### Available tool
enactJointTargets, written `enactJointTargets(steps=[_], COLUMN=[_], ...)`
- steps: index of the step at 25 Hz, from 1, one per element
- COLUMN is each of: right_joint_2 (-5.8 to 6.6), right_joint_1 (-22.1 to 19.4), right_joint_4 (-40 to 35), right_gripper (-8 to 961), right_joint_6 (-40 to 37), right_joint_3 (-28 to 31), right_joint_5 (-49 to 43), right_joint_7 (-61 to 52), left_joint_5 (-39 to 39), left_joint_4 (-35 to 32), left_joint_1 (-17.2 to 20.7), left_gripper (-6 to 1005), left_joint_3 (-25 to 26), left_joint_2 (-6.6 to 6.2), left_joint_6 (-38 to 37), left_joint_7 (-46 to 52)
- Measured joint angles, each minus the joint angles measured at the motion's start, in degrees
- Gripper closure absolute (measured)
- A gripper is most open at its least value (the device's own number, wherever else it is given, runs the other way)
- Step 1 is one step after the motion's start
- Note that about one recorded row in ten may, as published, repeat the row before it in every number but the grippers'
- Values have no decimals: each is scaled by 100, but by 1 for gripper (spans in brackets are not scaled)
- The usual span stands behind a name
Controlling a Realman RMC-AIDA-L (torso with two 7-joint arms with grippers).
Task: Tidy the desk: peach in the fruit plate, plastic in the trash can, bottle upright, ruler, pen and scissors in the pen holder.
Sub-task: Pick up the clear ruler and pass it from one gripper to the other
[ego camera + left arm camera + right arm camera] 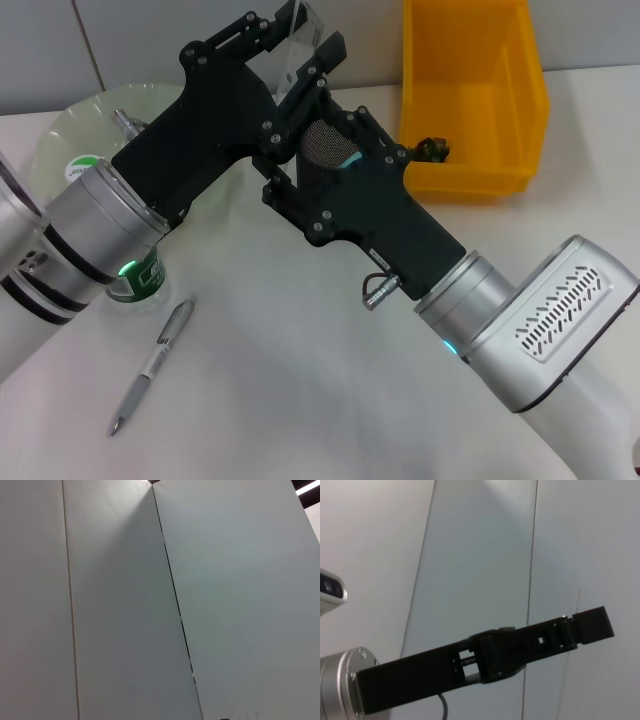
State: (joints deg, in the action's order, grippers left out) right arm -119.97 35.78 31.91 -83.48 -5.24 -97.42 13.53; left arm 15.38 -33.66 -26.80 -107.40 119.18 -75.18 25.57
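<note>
The pen (pixel 152 366) is lying slantwise at lower left, well below the left pincer (pixel 290 40), which is gripping a clear ruler (pixel 305 35).

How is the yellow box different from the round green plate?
The yellow box has straight sides and tall walls; the green plate is round and shallow. The box is solid yellow; the plate is pale and see-through. The box sits on the robot's right, the plate on its left. Both rest on the white table.

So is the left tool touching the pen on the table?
Apart. The head view shows the pen lying alone on the table, with the left tool far off by the yellow bin.
</note>
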Motion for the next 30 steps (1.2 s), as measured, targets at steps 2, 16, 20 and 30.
enactJointTargets(steps=[2, 16, 20, 30], right_joint_2=[0, 0, 0, 0], right_joint_1=[26, 36, 42, 54], right_joint_4=[5, 184, 191, 234], right_gripper=[154, 505, 595, 640], right_joint_6=[35, 249, 261, 421], right_joint_3=[2, 234, 244, 405], right_joint_5=[-28, -119, -138, -138], right_joint_7=[-72, -141, -141, -141], left_joint_5=[2, 2, 0, 0], left_joint_4=[0, 9, 9, 18], left_joint_1=[0, 29, 35, 26], left_gripper=[589, 587, 586, 584], left_joint_3=[0, 0, 0, 4], left_joint_2=[0, 0, 0, 0], left_joint_6=[2, 4, 3, 22], left_joint_7=[0, -59, -79, -79])
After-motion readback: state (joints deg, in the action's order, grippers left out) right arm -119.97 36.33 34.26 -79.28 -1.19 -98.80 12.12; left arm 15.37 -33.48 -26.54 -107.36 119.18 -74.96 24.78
